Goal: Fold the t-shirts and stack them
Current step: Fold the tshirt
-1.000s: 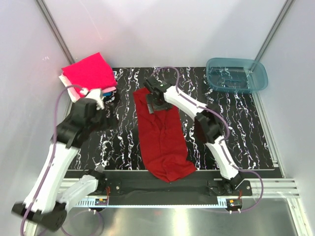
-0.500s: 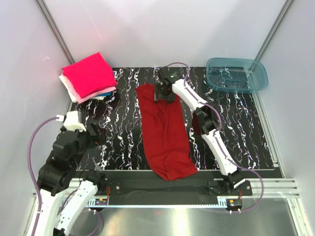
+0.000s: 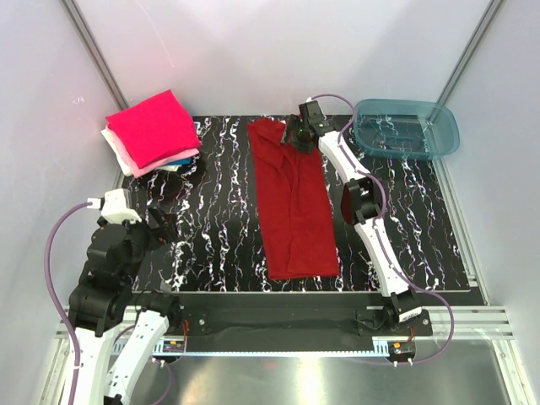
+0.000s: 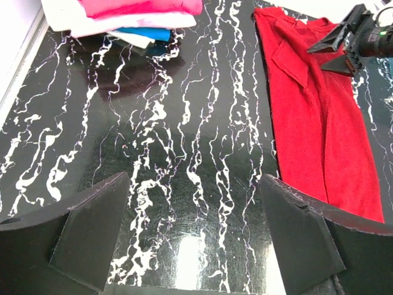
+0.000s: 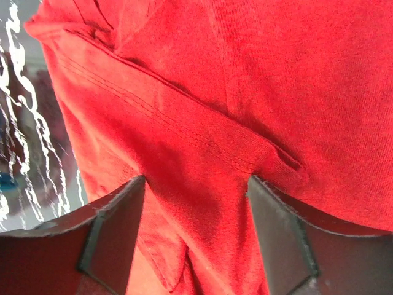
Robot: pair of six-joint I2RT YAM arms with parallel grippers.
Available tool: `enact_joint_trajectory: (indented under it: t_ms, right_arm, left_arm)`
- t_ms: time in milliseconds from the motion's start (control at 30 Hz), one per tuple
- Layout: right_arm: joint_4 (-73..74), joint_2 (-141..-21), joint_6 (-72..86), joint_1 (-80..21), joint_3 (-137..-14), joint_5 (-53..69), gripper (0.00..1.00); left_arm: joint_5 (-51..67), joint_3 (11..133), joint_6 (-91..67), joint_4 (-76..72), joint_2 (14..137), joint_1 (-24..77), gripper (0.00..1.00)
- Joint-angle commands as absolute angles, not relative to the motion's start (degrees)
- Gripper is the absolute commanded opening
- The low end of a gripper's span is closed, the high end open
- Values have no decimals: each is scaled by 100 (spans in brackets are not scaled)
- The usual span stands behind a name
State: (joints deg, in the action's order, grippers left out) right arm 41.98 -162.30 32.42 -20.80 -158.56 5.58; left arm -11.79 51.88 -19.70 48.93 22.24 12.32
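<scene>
Right fingers (image 5: pixel 110 239) spread over the far end of the red shirt (image 3: pixel 294 211); left fingers (image 4: pixel 86 227) spread, empty. Folding step, I'd say. Next: pinch the far edge and fold it in half.

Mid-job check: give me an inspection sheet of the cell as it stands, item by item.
Surface: black marbled mat, bare between the shirts.
Job's things: dark red t-shirt lies as a long narrow strip mid-mat; folded stack sits at the far left corner, magenta on top.
Clutter: teal tub at the far right corner, apart from the shirts.
Grippers: left tool open over bare mat, holding nothing; right tool open over the far end of the dark red t-shirt, contact unclear.
Cables: purple cables loop off both arms; none seen lying on the cloth.
Surroundings: white walls; nothing seen loose.
</scene>
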Motion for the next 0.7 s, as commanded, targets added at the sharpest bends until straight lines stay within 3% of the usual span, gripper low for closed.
enact_joint_trajectory:
  t_ms: [0,300,467,567,667]
  right_arm:
    - [3920,-16453,3401,-2180,-15759,212,77]
    - [3805,-15364,3489,-2180,-15363,316,100]
    - [4156,-14293,3323,-2171,-15153,509,100]
    - [4525,-13292,3156,-2171,-14320,589,100]
    - [4589,-11878,3059,-2171,-12469,554,100]
  left_arm:
    - [-1063,5150,-1925,4518,2312,1204,92]
    - [-1081,5159,-1934,4535,2434,1204,93]
    - [-897,5159,-1881,4474,2715,1195,93]
    - [-519,5272,-1793,4552,3347,1195,93]
    - [-334,5492,-2064,4798,4269,1204,89]
